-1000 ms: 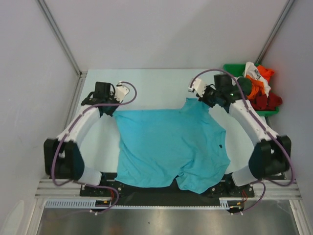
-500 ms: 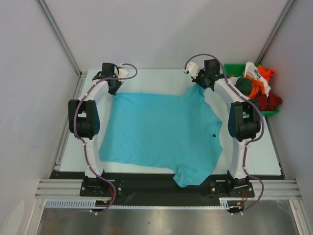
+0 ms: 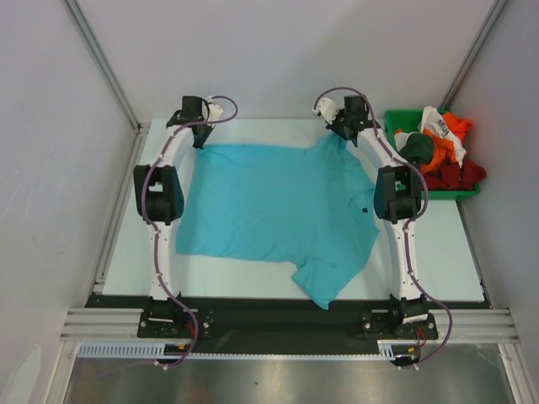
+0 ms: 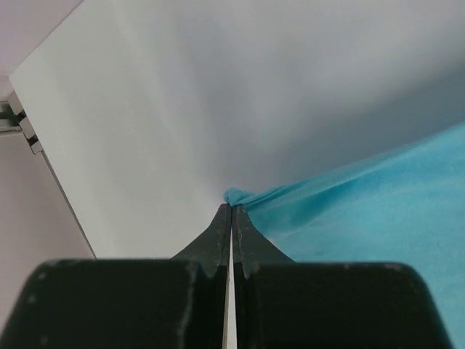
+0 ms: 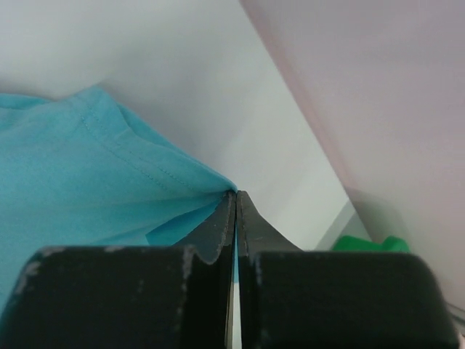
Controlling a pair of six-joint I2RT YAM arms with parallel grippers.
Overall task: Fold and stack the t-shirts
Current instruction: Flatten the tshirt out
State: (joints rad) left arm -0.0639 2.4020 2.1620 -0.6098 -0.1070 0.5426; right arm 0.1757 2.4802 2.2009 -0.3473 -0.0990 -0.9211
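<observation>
Tee (image 3: 269, 202), turquoise, w/ tiny dark mark (image 3: 365, 209), illegible.

The spread t-shirt (image 3: 269, 206) is coloured plain turquoise, with one small dark mark (image 3: 364, 209) at its right side. In the green bin (image 3: 392, 119) at the far right, an orange shirt (image 3: 457, 126), a red shirt (image 3: 460, 175), a dark green shirt (image 3: 417, 150) and a white shirt (image 3: 435, 124) with dark print are seen.
</observation>
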